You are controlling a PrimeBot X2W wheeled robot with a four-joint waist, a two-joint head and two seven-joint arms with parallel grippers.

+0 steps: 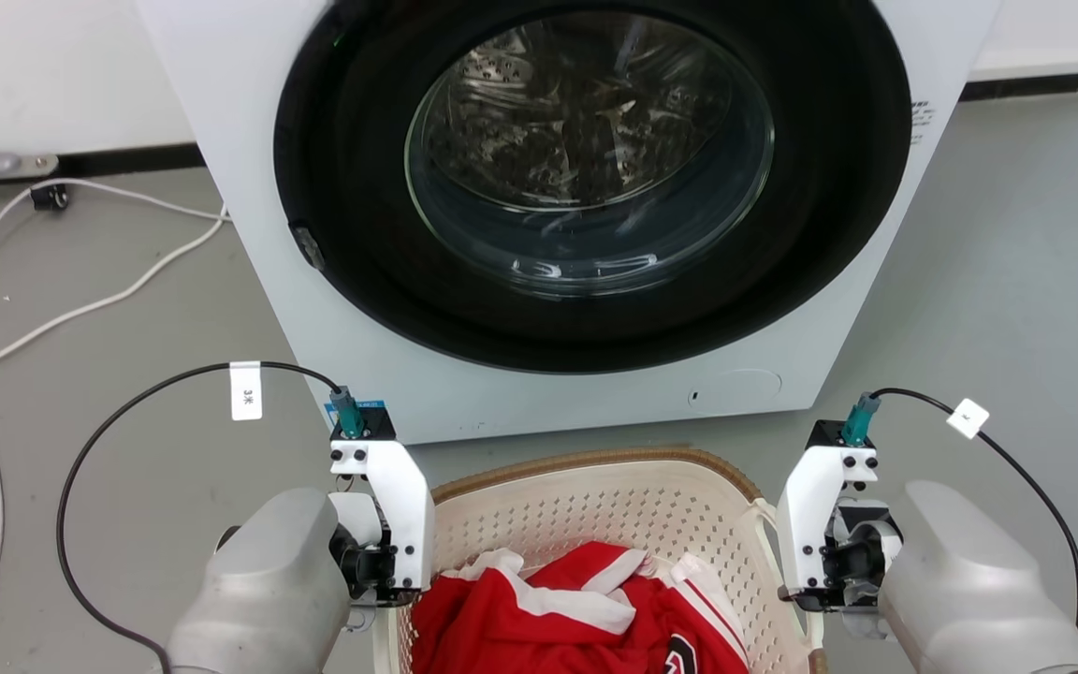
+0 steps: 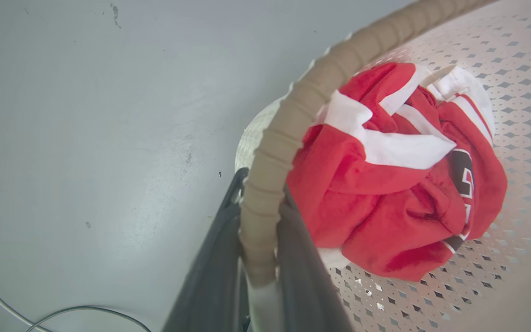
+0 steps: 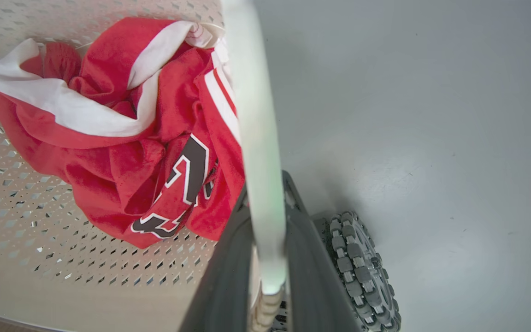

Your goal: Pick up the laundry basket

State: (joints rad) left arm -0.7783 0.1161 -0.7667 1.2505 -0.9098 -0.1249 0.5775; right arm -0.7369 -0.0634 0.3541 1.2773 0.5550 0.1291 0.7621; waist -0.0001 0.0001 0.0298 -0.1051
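A: Grip?
B: Left gripper (image 2: pixel 263 198): jaws clamped on brown woven-look rim (image 2: pixel 293 115). Right gripper (image 3: pixel 265 189): jaws clamped on white side handle (image 3: pixel 256 138). Cream-white perforated plastic laundry basket (image 1: pixel 595 510): before white washer (image 1: pixel 595 393).
A: Outstanding?
B: Lift, seemingly; floor (image 1: pixel 1016 281) clearance unclear.

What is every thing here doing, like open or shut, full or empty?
Washer door, shut.
Laundry basket, holding clothes, gripped on both sides.
Red jersey, crumpled inside the basket.
Left gripper, shut on the basket's brown rim.
Right gripper, shut on the basket's white handle.
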